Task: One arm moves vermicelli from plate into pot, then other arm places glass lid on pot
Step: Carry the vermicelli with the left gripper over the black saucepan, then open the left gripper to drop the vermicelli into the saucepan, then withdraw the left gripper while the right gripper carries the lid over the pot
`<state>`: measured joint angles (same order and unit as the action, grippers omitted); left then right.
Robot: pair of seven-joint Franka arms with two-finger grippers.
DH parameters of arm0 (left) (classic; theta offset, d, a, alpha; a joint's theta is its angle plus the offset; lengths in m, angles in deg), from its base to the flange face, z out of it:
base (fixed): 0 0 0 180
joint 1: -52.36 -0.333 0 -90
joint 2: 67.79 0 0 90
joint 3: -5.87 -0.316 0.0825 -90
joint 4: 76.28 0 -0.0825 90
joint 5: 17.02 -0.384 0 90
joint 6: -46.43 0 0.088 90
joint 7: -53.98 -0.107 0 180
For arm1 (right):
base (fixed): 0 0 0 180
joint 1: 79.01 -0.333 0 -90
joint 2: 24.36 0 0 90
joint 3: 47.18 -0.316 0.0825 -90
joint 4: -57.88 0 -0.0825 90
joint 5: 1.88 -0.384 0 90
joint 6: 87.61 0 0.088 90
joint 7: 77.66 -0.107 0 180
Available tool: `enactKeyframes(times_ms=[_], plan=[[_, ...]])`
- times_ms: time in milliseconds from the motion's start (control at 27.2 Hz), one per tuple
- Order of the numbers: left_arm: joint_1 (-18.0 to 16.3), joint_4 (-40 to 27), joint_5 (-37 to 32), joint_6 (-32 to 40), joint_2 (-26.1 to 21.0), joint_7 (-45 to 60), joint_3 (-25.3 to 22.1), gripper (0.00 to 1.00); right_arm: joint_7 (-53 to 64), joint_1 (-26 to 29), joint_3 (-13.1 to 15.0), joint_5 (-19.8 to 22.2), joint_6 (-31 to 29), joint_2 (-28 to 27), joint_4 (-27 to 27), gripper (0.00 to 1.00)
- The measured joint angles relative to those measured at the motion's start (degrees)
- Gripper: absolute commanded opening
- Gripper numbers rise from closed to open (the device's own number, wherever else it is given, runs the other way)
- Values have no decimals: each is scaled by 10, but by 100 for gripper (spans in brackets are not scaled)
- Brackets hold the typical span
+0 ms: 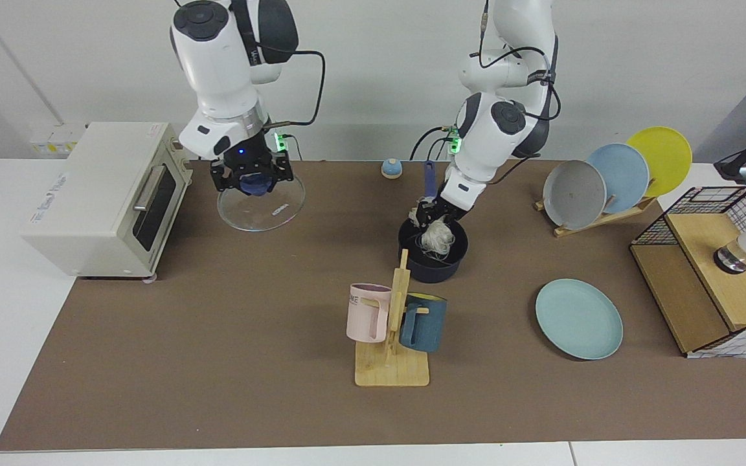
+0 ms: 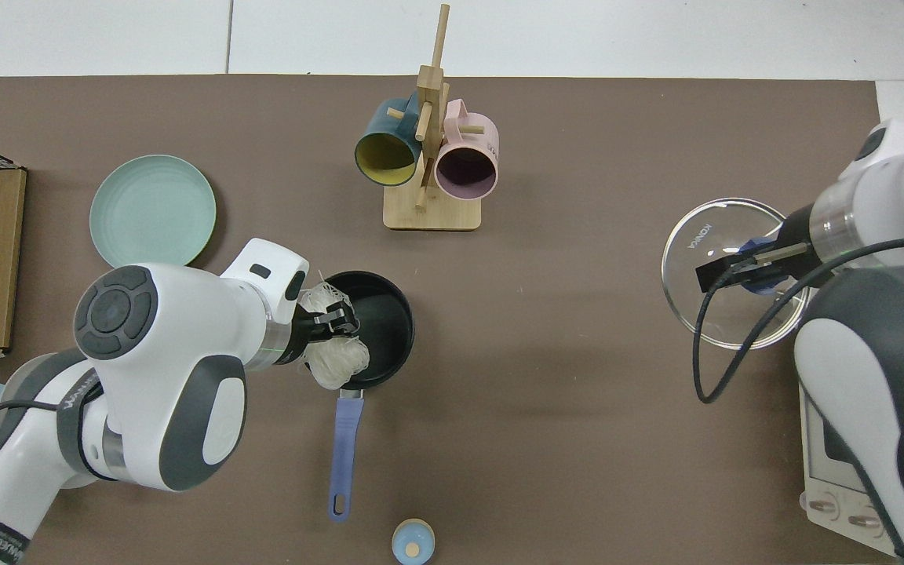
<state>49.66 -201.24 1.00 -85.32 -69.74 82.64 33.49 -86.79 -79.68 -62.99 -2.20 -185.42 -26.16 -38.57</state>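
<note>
Right now the left gripper (image 1: 429,215) is down at the mouth of the pot (image 1: 433,251), fingers pinched on the vermicelli (image 1: 438,237), which hangs as a white tangle partly inside the rim on the side nearest that arm. From above, the same gripper (image 2: 332,320) sits over the pot's (image 2: 377,329) edge with the vermicelli (image 2: 337,362) bunched beneath it, spilling a little over the rim near the blue-purple handle. The plate (image 1: 579,318) lies bare on the brown worktop (image 1: 217,336), well apart from the pot. Across the worktop the right gripper (image 1: 252,179) is clamped on the blue knob of the glass lid (image 1: 261,206), holding it in the air beside the toaster oven (image 1: 104,197). A mug stand (image 1: 394,336) stands just in front of the pot.
</note>
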Motion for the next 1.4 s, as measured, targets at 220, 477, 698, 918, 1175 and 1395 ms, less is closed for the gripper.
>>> enactKeyframes(times_ms=[220, 477, 698, 918, 1175, 1395], plan=[[0, 0, 0, -12, -23, -3, -1, 78, -78, -1, -50, 0, -10, -5, -3, 0], [-1, 3, -17, -16, -33, -14, -2, 100, -82, -1, -51, 0, -13, -8, -4, 0], [-1, 47, -58, 35, -29, -14, -16, 100, -82, -1, -51, 0, -13, -11, -5, 0], [-3, 139, -122, 151, -22, -14, -46, 100, -113, -2, -54, 0, -14, -14, -4, 0], [-7, 227, -178, 250, -16, -36, -94, 100, -188, -11, -86, 9, -27, -44, 21, 0], [-8, 307, -189, 343, -15, -140, -169, 100, -301, -49, -116, 51, -27, -108, 80, 0]])
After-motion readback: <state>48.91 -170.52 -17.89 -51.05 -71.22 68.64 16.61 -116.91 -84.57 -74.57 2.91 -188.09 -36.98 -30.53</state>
